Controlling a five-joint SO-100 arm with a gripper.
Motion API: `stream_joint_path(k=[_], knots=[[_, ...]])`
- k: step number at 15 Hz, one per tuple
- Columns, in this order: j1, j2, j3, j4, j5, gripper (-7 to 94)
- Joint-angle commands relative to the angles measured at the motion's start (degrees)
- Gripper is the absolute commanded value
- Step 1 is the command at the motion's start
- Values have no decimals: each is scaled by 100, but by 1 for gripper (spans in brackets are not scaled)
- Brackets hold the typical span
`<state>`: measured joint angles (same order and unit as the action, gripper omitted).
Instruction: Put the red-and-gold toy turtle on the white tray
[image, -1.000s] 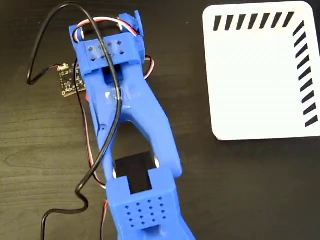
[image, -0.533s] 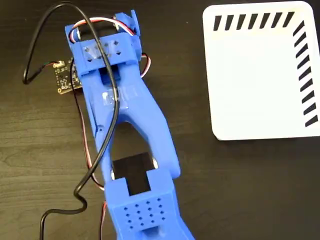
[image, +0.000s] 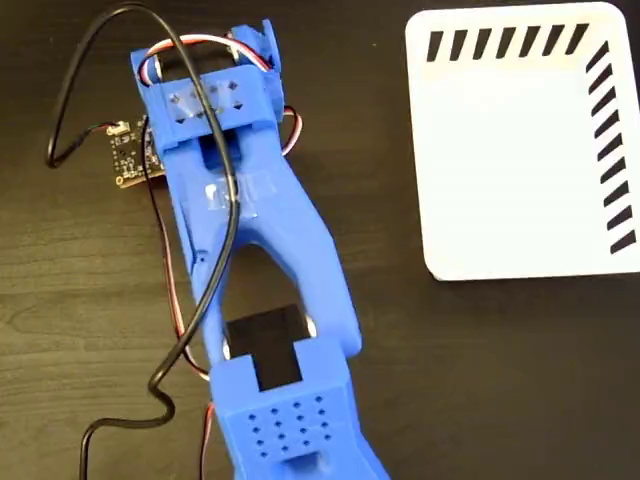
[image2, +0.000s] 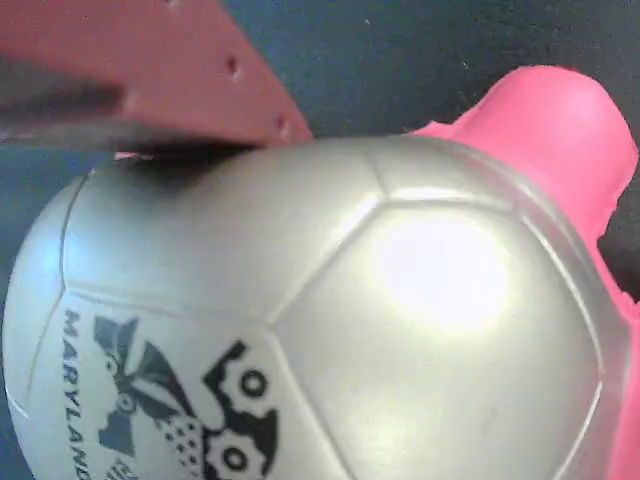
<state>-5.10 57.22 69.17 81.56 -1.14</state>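
Note:
The toy turtle (image2: 330, 330) fills the wrist view: a shiny pale-gold domed shell with a black printed logo at the lower left and a pink-red limb (image2: 555, 120) at the upper right. One finger (image2: 150, 80) of my gripper lies against the shell's upper left edge; the other finger is out of view. In the fixed view the blue arm's wrist (image: 205, 100) covers both the turtle and the gripper. The white tray (image: 500, 160), with black diagonal stripes along its top and right edges, lies at the upper right with nothing on it, well apart from the arm.
The blue arm (image: 270, 290) runs from the bottom centre up to the upper left over a dark wooden table. A small circuit board (image: 130, 155) sits left of the wrist. A black cable (image: 190, 330) loops over the arm and onto the table.
The wrist shifted slightly left and up one second ago, carrying the circuit board and cable with it. It has held still for the last half second.

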Motion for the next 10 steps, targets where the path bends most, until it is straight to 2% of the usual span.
stream_joint_path(k=[1, 6, 10], knots=[[53, 976, -483, 308, 105, 0], [53, 2206, -642, 659, 343, 0], [26, 2391, -571, 747, 360, 0]])
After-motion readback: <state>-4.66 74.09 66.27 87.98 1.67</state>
